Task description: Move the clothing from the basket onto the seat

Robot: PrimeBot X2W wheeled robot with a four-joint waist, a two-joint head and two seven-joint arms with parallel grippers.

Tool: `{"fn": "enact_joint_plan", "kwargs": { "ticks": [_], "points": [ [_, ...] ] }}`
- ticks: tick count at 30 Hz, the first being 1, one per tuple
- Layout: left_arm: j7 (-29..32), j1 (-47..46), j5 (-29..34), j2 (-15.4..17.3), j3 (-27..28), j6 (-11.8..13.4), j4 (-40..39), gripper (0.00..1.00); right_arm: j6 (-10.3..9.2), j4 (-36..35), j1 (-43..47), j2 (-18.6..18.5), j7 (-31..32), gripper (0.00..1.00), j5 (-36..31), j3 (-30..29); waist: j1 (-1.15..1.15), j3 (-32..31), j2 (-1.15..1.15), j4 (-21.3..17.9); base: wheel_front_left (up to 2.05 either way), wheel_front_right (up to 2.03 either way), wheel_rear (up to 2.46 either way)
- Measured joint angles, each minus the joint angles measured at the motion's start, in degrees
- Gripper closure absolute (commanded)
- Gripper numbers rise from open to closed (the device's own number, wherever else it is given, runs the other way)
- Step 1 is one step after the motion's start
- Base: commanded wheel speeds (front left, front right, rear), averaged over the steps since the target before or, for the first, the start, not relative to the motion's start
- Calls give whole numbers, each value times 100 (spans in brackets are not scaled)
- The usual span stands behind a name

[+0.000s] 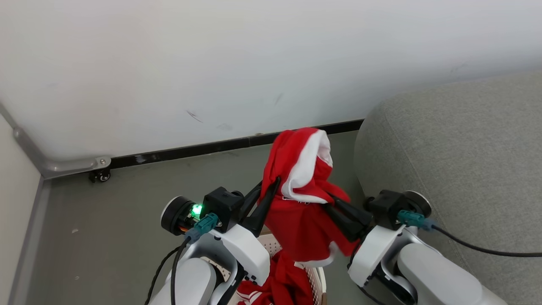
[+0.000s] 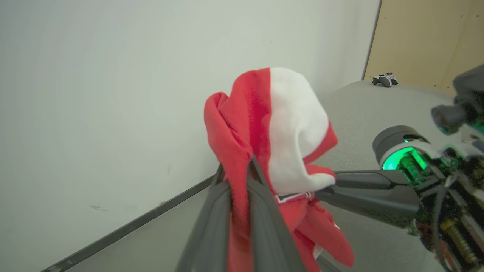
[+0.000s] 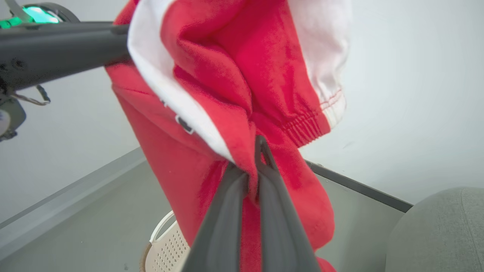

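Both my left claw [image 1: 269,183] and right claw [image 1: 328,201] are clamping bunched folds of the clothing [image 1: 298,212], dangling it above the basket [image 1: 271,243] beside the seat [image 1: 457,140]; I'm judging it light, limp, best gripped at thick folds

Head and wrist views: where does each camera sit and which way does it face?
Head view: on the head, facing forward and down at floor, wall and seat; left gripper and right gripper show, shut on the red garment above the basket.
Left wrist view: looks along its own fingers toward the wall; the right gripper enters from the right.
Right wrist view: looks along its own fingers at the garment; the left gripper crosses top left.
Shared: all show garment and seat.
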Motion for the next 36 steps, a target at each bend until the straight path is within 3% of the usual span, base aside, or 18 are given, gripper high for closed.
{"fn": "enact_joint_plan", "kwargs": {
  "ticks": [6,7,8,10,11,12,13,14,36],
  "points": [
    [-80,10,-58,2,8,0,20,100,1,-108,64,-57,-58,100,230,-374,0,22,0,-112,0,0,0],
    [-96,13,-58,1,5,-1,22,96,2,-116,77,-82,-59,100,238,-428,0,25,0,-127,0,0,0],
    [-104,14,-63,0,4,-16,22,87,3,-129,80,-107,-59,100,274,-492,0,28,0,-141,0,0,0],
    [-113,15,-82,-8,-2,-20,22,52,5,-145,80,-126,-64,100,298,-570,0,31,0,-153,0,0,0],
    [-144,16,-111,-16,-7,-25,22,42,5,-157,79,-157,-66,100,312,-645,0,35,0,-165,0,0,0],
    [-159,16,-121,-14,-5,-25,21,18,5,-158,79,-192,-66,100,323,-725,0,37,0,-174,0,0,0],
    [-160,17,-144,-13,-4,-27,22,4,4,-160,79,-233,-66,100,327,-795,0,40,0,-183,0,0,0],
    [-163,18,-159,-9,-3,-57,22,0,3,-163,79,-272,-66,100,331,-867,0,43,0,-190,0,0,0],
    [-455,129,-257,29,-258,-278,-98,0,2,-488,345,-701,-100,100,211,-2368,0,85,0,-397,0,0,0]
  ]
}}
